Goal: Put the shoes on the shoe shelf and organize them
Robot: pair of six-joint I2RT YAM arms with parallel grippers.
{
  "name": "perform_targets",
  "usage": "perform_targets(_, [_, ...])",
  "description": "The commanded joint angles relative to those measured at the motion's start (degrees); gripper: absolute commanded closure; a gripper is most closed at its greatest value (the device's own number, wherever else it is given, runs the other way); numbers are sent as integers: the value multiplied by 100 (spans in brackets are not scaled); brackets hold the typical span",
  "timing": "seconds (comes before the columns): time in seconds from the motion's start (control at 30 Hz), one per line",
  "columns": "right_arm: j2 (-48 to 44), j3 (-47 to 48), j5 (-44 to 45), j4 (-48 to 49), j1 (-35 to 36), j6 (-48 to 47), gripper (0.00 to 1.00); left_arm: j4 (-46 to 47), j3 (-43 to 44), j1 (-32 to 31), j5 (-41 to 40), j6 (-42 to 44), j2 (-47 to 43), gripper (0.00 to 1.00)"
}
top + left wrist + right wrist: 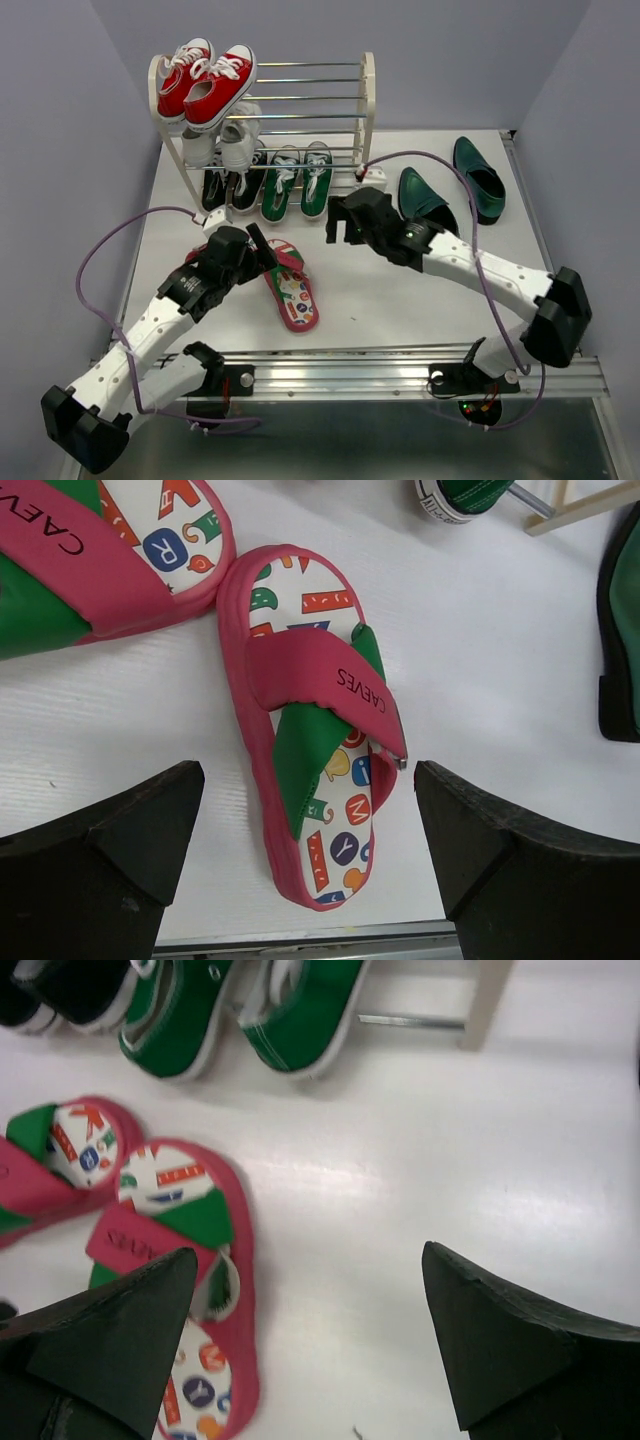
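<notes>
Left tool (308, 775) apart over one flip-flop (305, 670); right tool (310, 1252) apart over desk (420, 1150), green sneakers (300, 1010) at 12 o'clock.

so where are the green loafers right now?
Top external view: both green loafers lie on the table, right of the shoe shelf and not yet on it. One is beside the shelf's right frame, the other farther right.

"CAEVES" stands in black capitals on the pink straps of both flip-flops (330, 685) (their insoles carry scattered coloured letters, R, M and Y among them).
</notes>
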Motion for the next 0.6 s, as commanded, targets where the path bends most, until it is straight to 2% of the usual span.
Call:
perform_targets(0.0, [-1220, -918, -238, -289, 23, 505, 0, 338, 83, -16, 128, -86, -14, 1])
perform_targets(0.1, [-1966, -1673, -282, -605, 23, 743, 0, 645, 153, -7, 57, -113, 301, 1])
perform_targets(0.2, [-2329, -1860, -291, -772, 23, 769, 0, 979, 284, -7, 31, 36, 827, 1])
perform_targets(0.4, [-2418, -1887, -370, -1107, 23, 708, 0, 1059, 794, 63, -750, 221, 1909, 1])
perform_targets(0.57, [-2366, -1983, -352, -1089, 23, 664, 0, 1804, 1005, 422, -752, 720, 2446, 1])
